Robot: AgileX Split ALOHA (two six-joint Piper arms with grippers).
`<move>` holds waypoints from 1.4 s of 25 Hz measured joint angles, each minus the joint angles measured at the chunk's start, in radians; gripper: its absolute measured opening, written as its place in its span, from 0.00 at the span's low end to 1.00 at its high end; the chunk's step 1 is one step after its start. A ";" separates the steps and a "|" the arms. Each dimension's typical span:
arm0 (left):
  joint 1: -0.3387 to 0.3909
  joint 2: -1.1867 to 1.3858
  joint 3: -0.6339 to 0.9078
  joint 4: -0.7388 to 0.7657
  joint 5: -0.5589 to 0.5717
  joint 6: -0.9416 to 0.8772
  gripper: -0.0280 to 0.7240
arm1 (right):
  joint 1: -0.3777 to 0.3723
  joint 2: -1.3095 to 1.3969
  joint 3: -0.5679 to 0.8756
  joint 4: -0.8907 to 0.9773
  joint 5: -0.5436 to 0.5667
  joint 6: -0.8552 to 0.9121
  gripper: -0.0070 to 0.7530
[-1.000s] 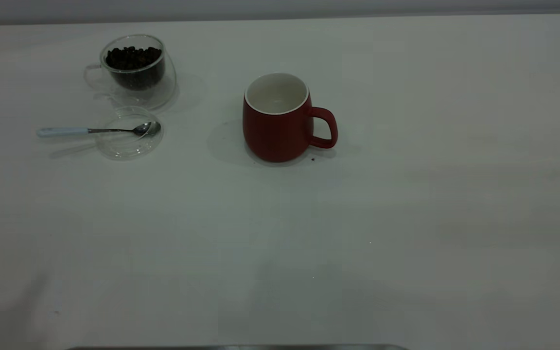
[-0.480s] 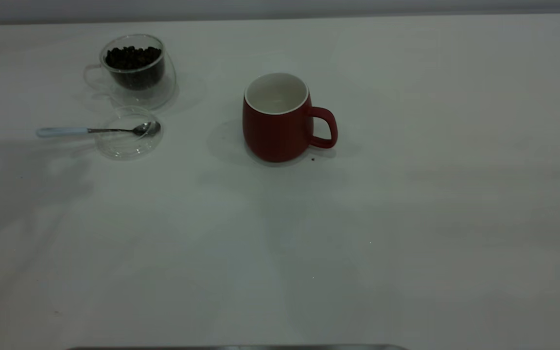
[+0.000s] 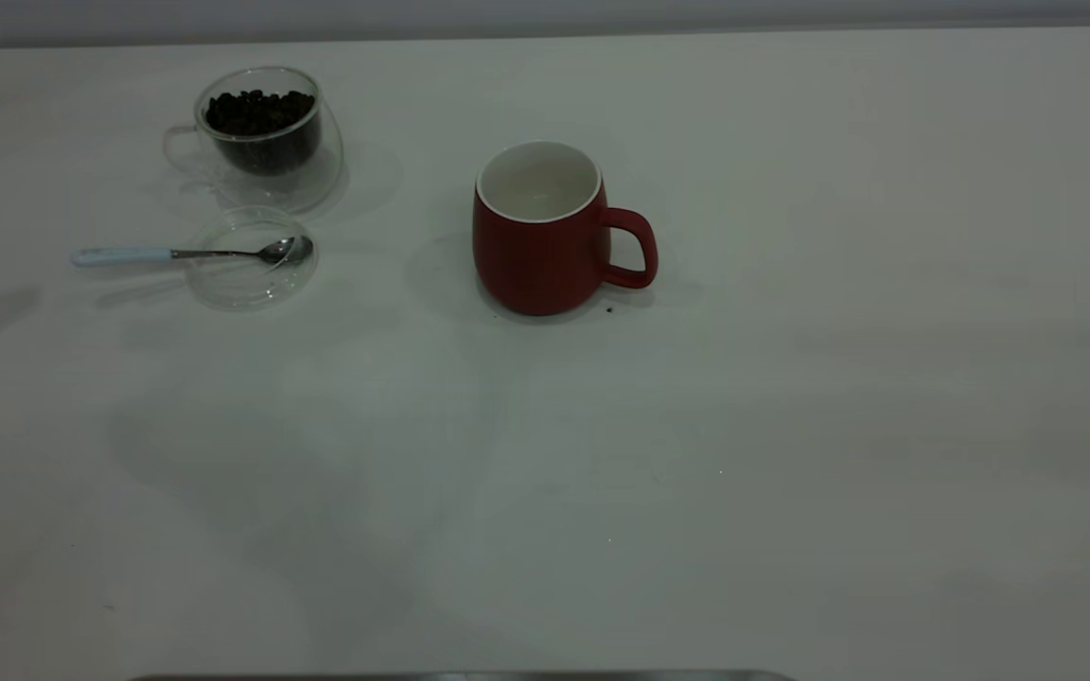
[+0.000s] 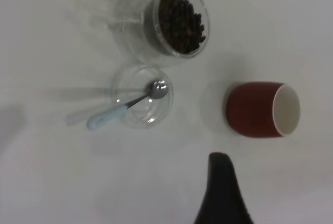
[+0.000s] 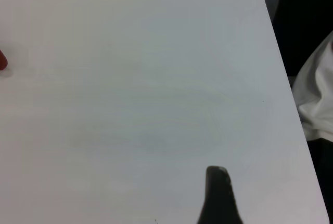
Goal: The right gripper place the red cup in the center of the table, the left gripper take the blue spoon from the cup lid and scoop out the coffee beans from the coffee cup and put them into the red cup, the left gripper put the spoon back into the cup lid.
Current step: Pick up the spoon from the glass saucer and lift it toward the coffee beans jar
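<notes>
With the red cup (image 3: 541,232) already mid-bench, I bring the left gripper (image 4: 222,193), jaws' spread unreadable, onto the blue spoon (image 4: 122,108)'s handle overhanging the cup lid (image 4: 141,97).

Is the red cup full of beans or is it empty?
Empty. The red cup stands upright and its white inside shows bare in the exterior view, while the coffee beans sit in the coffee cup.

No readable text, label, brand or number — not on any cup, lid or spoon.
</notes>
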 joint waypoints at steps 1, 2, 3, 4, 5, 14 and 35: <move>0.014 0.023 -0.003 -0.007 0.007 0.033 0.82 | 0.000 0.000 0.000 0.000 0.000 0.000 0.76; 0.021 0.050 -0.004 -0.011 0.010 0.053 0.82 | 0.000 0.000 0.000 0.000 0.000 0.000 0.76; 0.026 0.077 -0.005 -0.016 0.011 0.064 0.82 | 0.000 0.000 0.000 0.000 0.000 0.000 0.76; 0.027 0.100 -0.006 -0.020 0.012 0.074 0.82 | 0.000 0.000 0.000 0.000 0.000 0.000 0.76; 0.027 0.127 -0.006 -0.024 0.012 0.087 0.82 | 0.000 0.000 0.000 0.000 0.000 0.000 0.76; 0.022 0.333 -0.008 -0.031 -0.052 0.160 0.82 | 0.000 0.000 0.000 0.000 0.000 0.000 0.76; -0.047 0.650 -0.101 -0.114 -0.084 0.309 0.82 | 0.000 0.000 0.000 0.000 0.000 0.000 0.76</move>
